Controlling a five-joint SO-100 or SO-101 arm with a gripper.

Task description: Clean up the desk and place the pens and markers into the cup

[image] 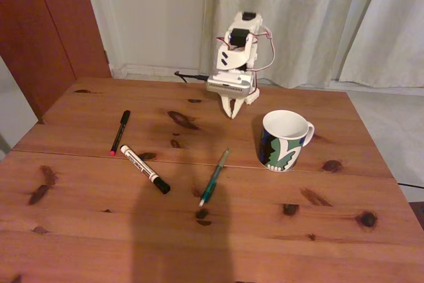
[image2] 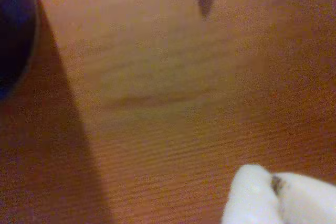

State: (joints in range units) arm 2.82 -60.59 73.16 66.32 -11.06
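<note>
The desk [image: 218, 230] is seen in the fixed view from its near edge, from above at a slant, facing the arm [image: 235, 64], the curtain [image: 298, 18] and the wall behind it, far enough off that nearly the whole top is taken in. In the wrist view the wood [image2: 173, 103] is looked down on from very close, blurred, with the gripper [image2: 273, 195] at the lower right edge. The stretch of desk before the gripper [image: 232, 112], between the green pen [image: 214, 178] and the cup [image: 285, 140], is shared.
</note>
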